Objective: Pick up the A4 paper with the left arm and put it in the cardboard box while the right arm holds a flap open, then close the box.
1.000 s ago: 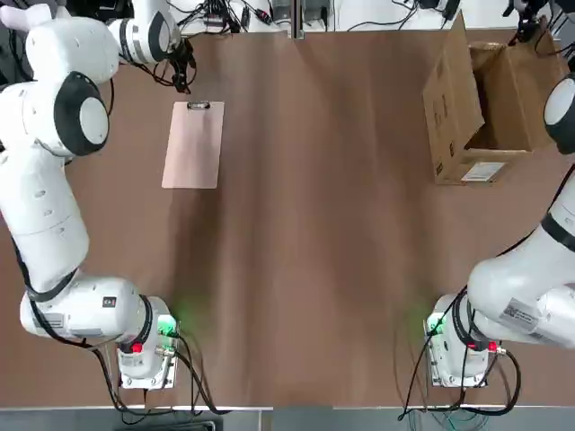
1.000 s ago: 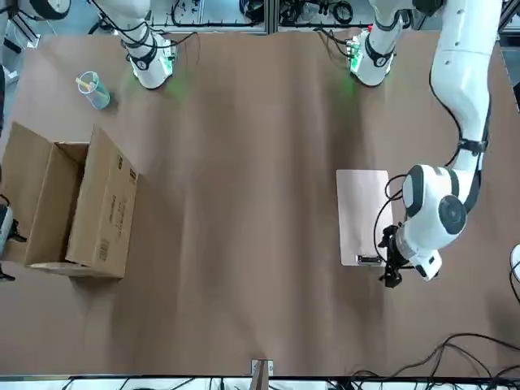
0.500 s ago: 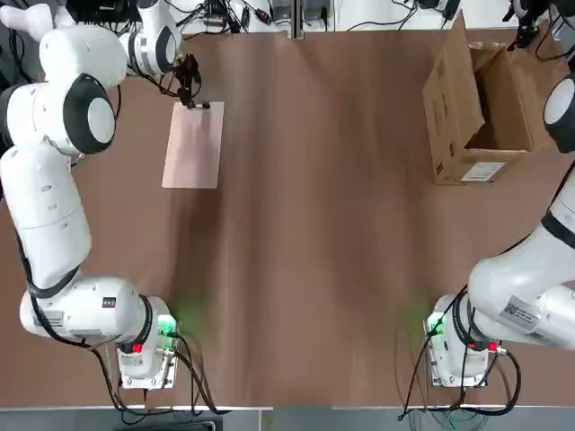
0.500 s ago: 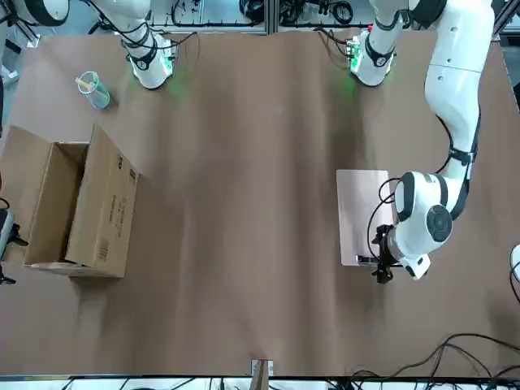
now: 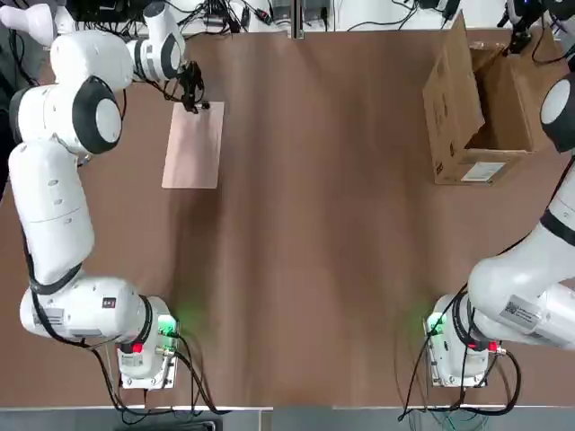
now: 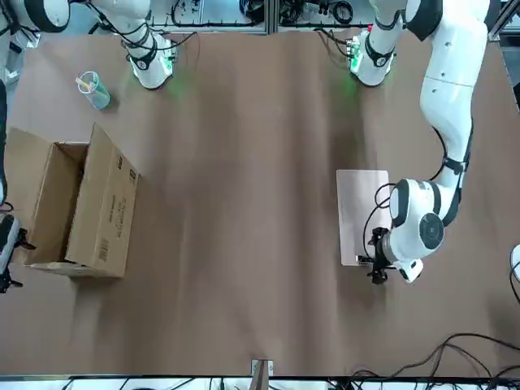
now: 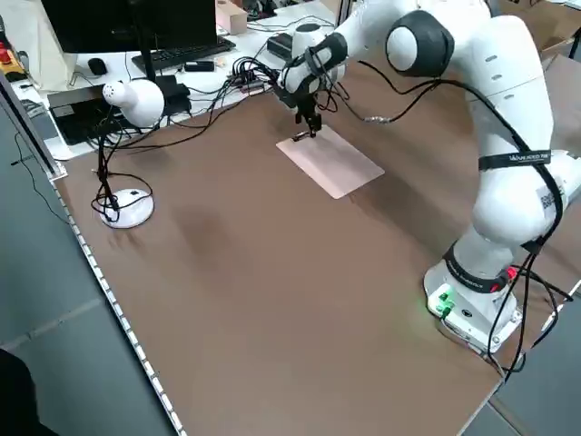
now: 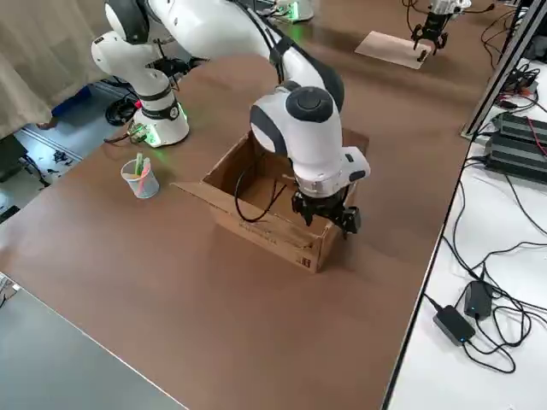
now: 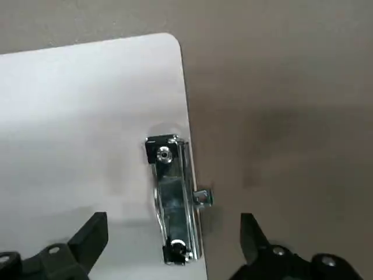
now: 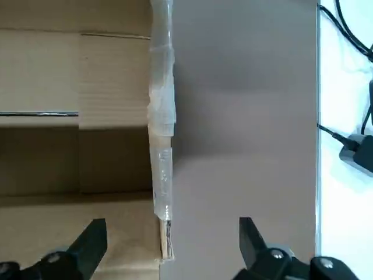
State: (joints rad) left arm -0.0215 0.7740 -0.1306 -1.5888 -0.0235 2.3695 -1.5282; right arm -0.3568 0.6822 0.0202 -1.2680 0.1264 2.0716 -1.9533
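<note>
While the left gripper [image 9: 169, 248] hangs spread over the A4 paper [image 5: 193, 144] at upper left, its flat sheet could slide on the desk [image 5: 314, 224]. Spread at upper right, the right gripper [image 10: 169, 248] could miss the cardboard box [image 5: 476, 108] flap's thin edge.

A pinkish-tan flat A4 paper sheet [image 5: 193, 145] with a shiny silver metal clip [image 9: 173, 198] lies on the plain brown table [image 5: 314, 224]; the brown corrugated cardboard box [image 5: 481, 103] bears a white label [image 5: 483, 171].

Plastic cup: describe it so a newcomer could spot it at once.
Start at the cardboard box on the brown table. The cup stands alone beside it, toward the right arm's base. It is small, clear and upright, with something greenish inside, unlike the opaque brown box.
</note>
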